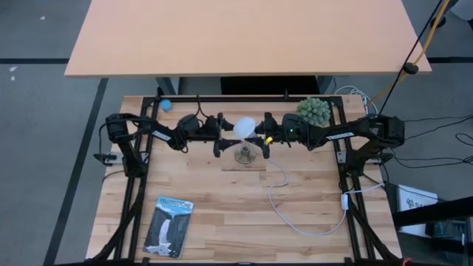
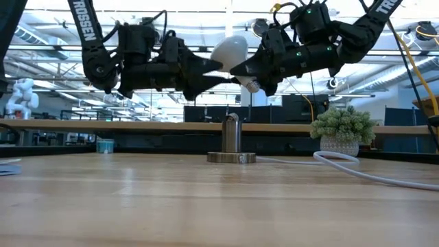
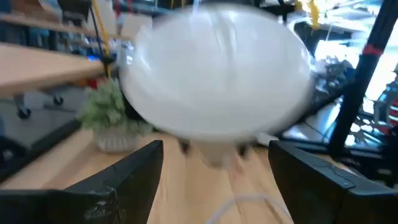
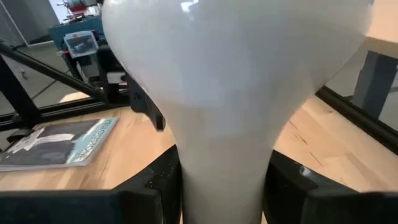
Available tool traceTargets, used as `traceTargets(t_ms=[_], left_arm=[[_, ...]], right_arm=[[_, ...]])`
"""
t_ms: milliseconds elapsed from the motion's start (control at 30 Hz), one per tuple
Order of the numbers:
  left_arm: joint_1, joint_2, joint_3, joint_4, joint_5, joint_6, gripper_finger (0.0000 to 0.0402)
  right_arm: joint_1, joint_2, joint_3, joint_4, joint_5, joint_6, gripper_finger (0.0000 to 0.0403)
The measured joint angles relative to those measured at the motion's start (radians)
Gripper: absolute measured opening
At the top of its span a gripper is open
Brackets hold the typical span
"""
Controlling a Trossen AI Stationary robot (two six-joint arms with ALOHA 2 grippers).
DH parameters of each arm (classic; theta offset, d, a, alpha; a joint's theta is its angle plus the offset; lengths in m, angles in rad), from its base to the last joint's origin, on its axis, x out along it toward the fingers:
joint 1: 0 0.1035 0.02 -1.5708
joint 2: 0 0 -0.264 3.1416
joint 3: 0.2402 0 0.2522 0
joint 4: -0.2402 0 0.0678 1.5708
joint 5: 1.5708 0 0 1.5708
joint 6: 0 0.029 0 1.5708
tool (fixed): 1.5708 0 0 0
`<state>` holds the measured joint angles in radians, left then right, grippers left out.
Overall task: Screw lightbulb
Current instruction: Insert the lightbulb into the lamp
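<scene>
The white lightbulb (image 1: 244, 127) hangs in the air above the round grey socket (image 1: 244, 155), which stands on the table with its white cord (image 1: 295, 214). My right gripper (image 4: 224, 177) comes in from the table's right and is shut on the bulb. The bulb lies tilted, its globe (image 2: 228, 49) up toward the left arm and its silvery base (image 2: 251, 86) low under the right fingers. My left gripper (image 3: 216, 152) reaches in from the table's left, open, with its fingertips just under and beside the globe (image 3: 217, 74). My right gripper pinches the bulb's tapered neck (image 4: 224, 143) between its two fingers (image 4: 165, 183). The fingers come nearly level from the table's right and lie along the bulb, globe pointing away from the wrist. The bulb is lifted clear of the socket. My left gripper: I cannot tell whether its fingertips (image 2: 216, 68) touch the globe.
A potted green plant (image 1: 313, 111) stands at the far right, close behind the right arm. A flat blue book or magazine lies near the front left. A small blue object (image 1: 166, 104) sits at the far left edge. The cord loops across the table's right half.
</scene>
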<state>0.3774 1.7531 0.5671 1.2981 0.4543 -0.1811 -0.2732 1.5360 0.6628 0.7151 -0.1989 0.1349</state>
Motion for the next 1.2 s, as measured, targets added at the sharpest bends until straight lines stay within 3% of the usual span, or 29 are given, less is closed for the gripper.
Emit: traceTargets(t_ms=[400, 633, 900, 1200], left_arm=[[-0.046, 0.0, 0.0, 0.045, -0.045, 0.007, 0.0296], [-0.038, 0.0, -0.002, 0.002, -0.047, 0.008, 0.0296], [-0.063, 0.0, 0.0, -0.101, -0.122, 0.079, 0.0296], [-0.075, 0.003, -0.005, -0.136, -0.143, 0.087, 0.0296]], right_arm=[[0.042, 0.062, 0.11, -0.141, 0.02, -0.023, 0.0157], [0.031, 0.092, 0.229, -0.375, 0.014, -0.062, 0.0157], [0.031, 0.094, 0.246, -0.514, 0.019, -0.091, 0.0157], [0.032, 0.174, 0.241, -0.46, 0.018, -0.113, 0.0157]])
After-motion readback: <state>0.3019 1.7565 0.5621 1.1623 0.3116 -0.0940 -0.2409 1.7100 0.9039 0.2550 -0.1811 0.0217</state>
